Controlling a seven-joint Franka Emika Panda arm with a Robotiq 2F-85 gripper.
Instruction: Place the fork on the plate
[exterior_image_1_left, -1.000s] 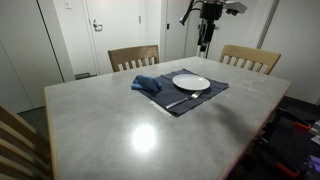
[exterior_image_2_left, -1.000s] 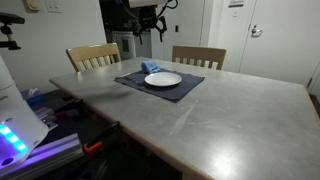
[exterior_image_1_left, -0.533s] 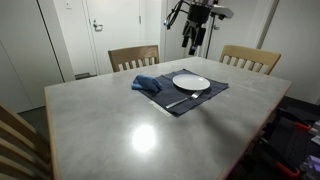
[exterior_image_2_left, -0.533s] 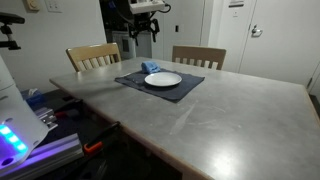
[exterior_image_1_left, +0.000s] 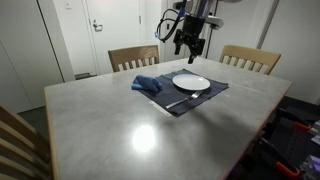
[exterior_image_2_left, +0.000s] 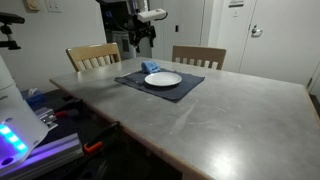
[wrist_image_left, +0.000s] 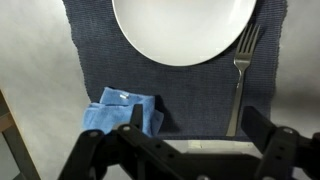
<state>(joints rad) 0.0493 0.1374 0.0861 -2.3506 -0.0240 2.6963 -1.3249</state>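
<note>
The white round plate (exterior_image_1_left: 191, 82) (exterior_image_2_left: 163, 79) (wrist_image_left: 186, 28) sits on a dark grey-blue placemat (wrist_image_left: 95, 55) on the table. The silvery fork (wrist_image_left: 240, 80) lies on the placemat beside the plate, tines toward the plate's far side; it also shows in an exterior view (exterior_image_1_left: 186, 98). My gripper (exterior_image_1_left: 187, 47) (exterior_image_2_left: 141, 39) (wrist_image_left: 196, 128) hangs high above the placemat, open and empty, with both fingers at the bottom of the wrist view.
A folded blue cloth (wrist_image_left: 122, 110) (exterior_image_1_left: 148, 84) lies on the placemat's other side from the fork. Two wooden chairs (exterior_image_1_left: 134, 58) (exterior_image_1_left: 250, 58) stand at the far table edge. A grey tabletop (exterior_image_1_left: 130, 125) spreads in front.
My gripper has moved from high behind the table toward the placemat and lower. The plate, fork and cloth have not moved.
</note>
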